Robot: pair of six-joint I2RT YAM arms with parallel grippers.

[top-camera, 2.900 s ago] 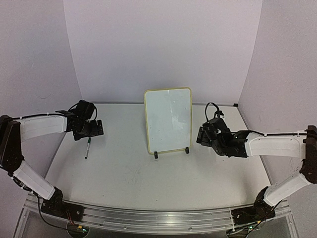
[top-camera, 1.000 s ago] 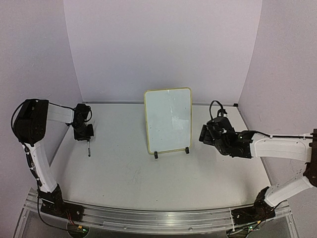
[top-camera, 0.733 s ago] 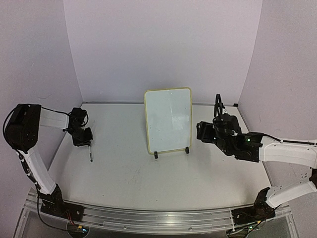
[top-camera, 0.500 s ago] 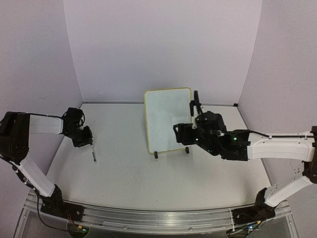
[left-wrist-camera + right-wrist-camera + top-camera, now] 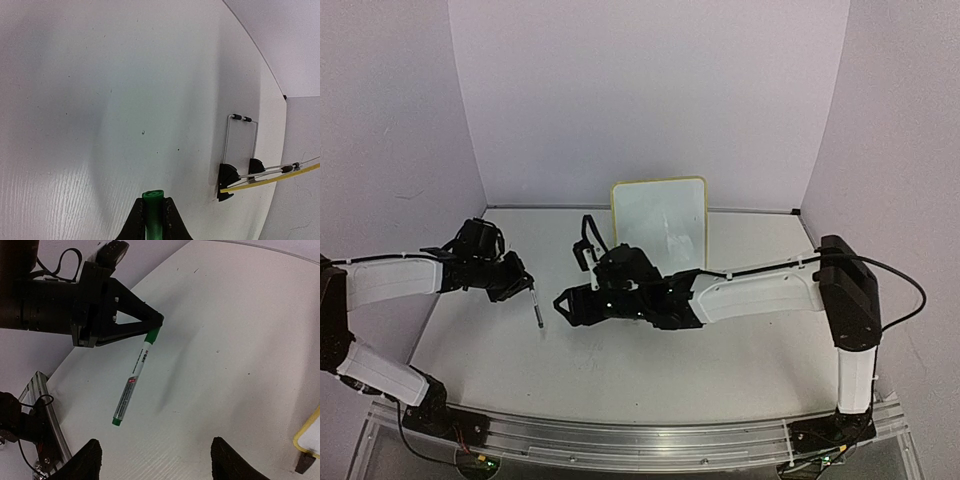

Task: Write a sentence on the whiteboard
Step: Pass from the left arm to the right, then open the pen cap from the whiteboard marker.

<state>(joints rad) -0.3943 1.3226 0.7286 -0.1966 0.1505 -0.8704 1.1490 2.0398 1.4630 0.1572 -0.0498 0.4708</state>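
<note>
Left claw (image 5: pixel 156 324) is pinched on the green end of the marker (image 5: pixel 133 385), which slants down over the tabletop (image 5: pixel 225 340). I can't quite tell if the tip touches. Right claw (image 5: pixel 156 452) is spread wide just beside it. The whiteboard (image 5: pixel 660 210) stands upright at the back, mid-tabletop.

The table (image 5: pixel 100 75) is finished in matt white, with a faint wood-like grain pressed in. The whiteboard (image 5: pixel 660 215) face is glossy, a bit of sheen caught on it; its wire stand (image 5: pixel 242 118) looks like bare metal. The marker (image 5: pixel 134 385) barrel is smooth, shiny plastic. The left claw (image 5: pixel 158 321) is done in matt black plastic, the rail (image 5: pixel 620 435) in brushed metal.
</note>
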